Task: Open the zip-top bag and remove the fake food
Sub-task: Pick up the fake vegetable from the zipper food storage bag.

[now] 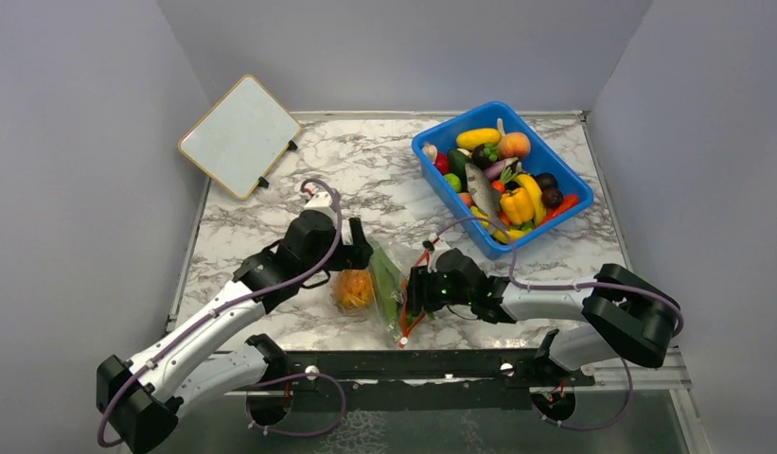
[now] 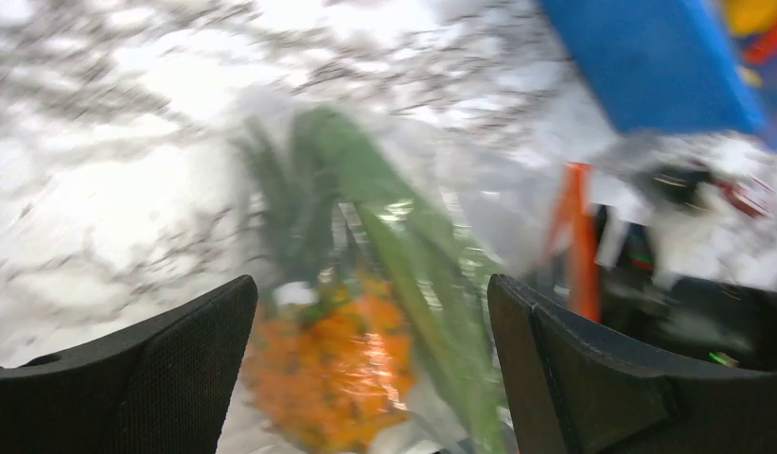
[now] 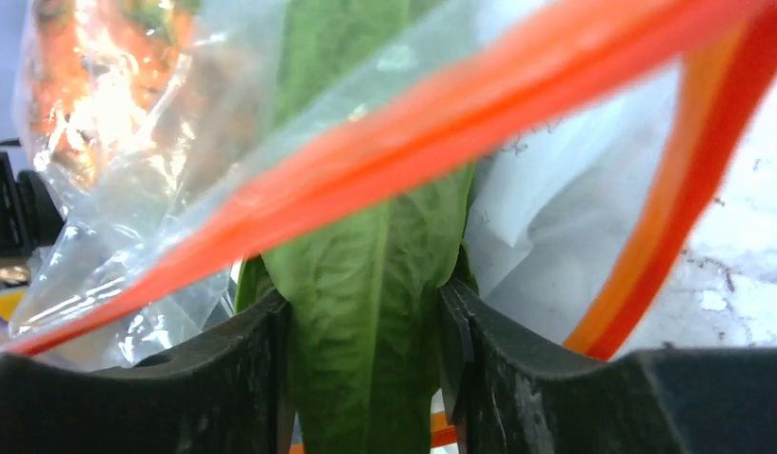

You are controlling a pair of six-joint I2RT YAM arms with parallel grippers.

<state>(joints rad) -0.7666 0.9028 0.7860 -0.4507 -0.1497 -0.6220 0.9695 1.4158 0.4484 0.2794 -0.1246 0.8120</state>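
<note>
Close to the near edge of the white marbled bench, a clear crinkly zip-top bag with a red-orange strip lies between both arms. The right pincer is half open around a long green plastic leaf at the bag's mouth. The left pincer stands released, jaws wide, over an orange toy pineapple inside the bag. Farther back, toward the right edge, sits a blue plastic bin of toy food.

Left gripper spread wide, right gripper half open.
</note>
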